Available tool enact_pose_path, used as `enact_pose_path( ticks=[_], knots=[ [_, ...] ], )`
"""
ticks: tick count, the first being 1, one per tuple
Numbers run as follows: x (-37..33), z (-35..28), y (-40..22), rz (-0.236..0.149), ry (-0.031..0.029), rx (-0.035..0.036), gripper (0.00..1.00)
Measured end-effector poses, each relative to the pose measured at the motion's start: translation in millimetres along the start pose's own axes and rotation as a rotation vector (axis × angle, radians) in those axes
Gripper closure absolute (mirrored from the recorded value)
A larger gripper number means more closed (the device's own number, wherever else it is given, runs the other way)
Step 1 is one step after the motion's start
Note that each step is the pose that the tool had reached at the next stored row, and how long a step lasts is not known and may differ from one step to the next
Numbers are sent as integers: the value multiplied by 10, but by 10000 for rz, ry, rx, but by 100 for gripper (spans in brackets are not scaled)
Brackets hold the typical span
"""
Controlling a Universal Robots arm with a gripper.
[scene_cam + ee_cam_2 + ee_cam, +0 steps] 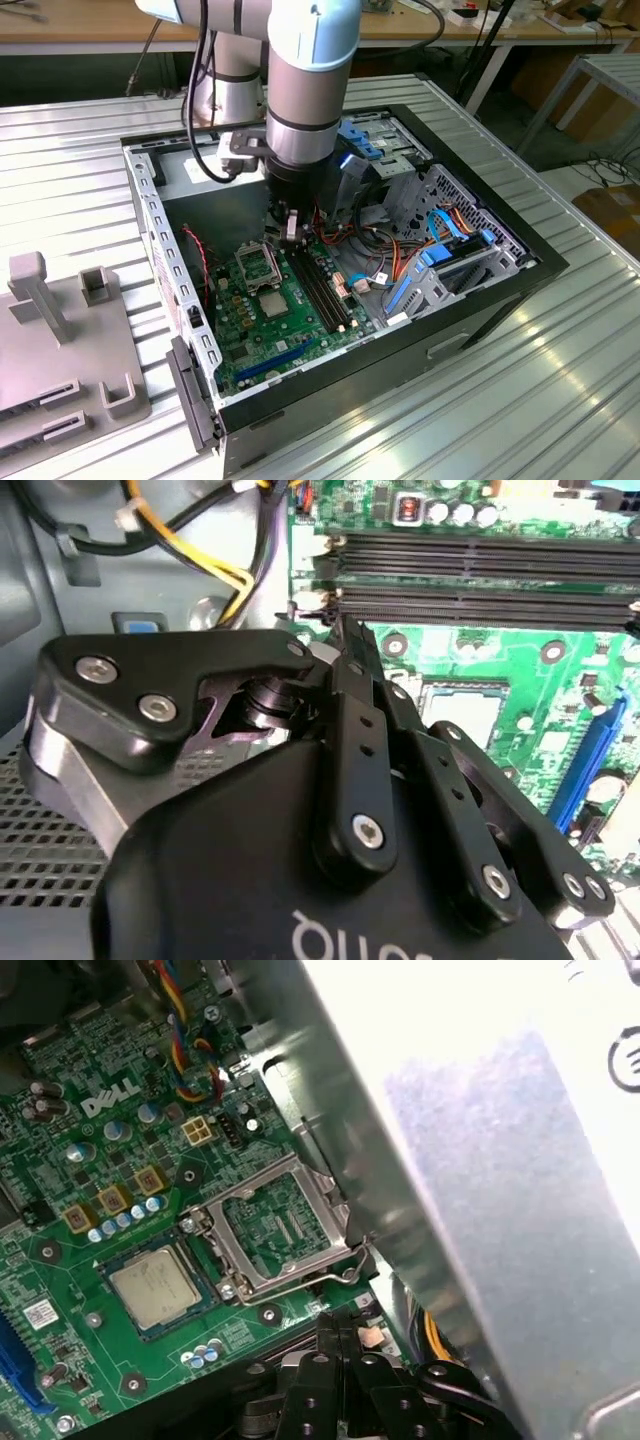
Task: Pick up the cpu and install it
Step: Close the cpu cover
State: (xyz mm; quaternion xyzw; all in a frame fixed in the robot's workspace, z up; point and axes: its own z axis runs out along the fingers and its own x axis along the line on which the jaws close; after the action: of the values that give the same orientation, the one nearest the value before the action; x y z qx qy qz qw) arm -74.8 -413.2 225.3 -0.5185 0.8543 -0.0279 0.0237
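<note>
The cpu (155, 1285) is a small grey-topped square lying flat in its black socket on the green motherboard (60, 1150). The exterior view shows the cpu (272, 303) near the board's middle, and the second wrist view has the cpu (465, 715) beyond the gripper's links. Next to the socket, the silver socket frame (275, 1225) stands hinged open. My gripper (338, 1325) hangs above the board, a little way from the frame and the cpu, its fingers shut together with nothing between them. In the exterior view the gripper (291, 238) is just behind the open frame (255, 265).
Long black memory slots (320, 290) run beside the socket. Bundles of coloured cables (400, 260) and a blue-trimmed drive cage (450, 265) fill the case's right side. The metal case wall (480, 1160) is close to the gripper. A grey fixture (60, 330) sits on the table left of the case.
</note>
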Motion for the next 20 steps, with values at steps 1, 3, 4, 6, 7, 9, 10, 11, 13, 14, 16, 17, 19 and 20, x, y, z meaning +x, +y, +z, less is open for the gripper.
enact_pose_path(
  ticks=[1, 3, 4, 6, 7, 9, 10, 11, 13, 14, 16, 17, 19, 20],
  knots=[
    [-23, 1, 12, -9, 0, 1, 89],
    [-50, 9, 27, -23, -4, -3, 89],
    [-51, 19, 28, -29, -23, -11, 89],
    [-50, 45, 31, -43, -72, -37, 89],
    [-50, 53, 32, -44, -109, -57, 89],
    [-51, 60, 33, -61, -165, -84, 89],
    [-52, 61, 33, -176, -174, -87, 89],
    [-52, 61, 34, -262, -180, -89, 89],
    [-52, 61, 34, -362, -177, -109, 89],
    [-52, 60, 34, -395, -142, -140, 89],
    [-54, 61, 34, -428, 3, -197, 89],
    [-55, 61, 35, -441, 74, -241, 89],
    [-64, 60, 39, -461, 256, -355, 89],
    [-69, 60, 40, -472, 359, -399, 89]
  ],
)
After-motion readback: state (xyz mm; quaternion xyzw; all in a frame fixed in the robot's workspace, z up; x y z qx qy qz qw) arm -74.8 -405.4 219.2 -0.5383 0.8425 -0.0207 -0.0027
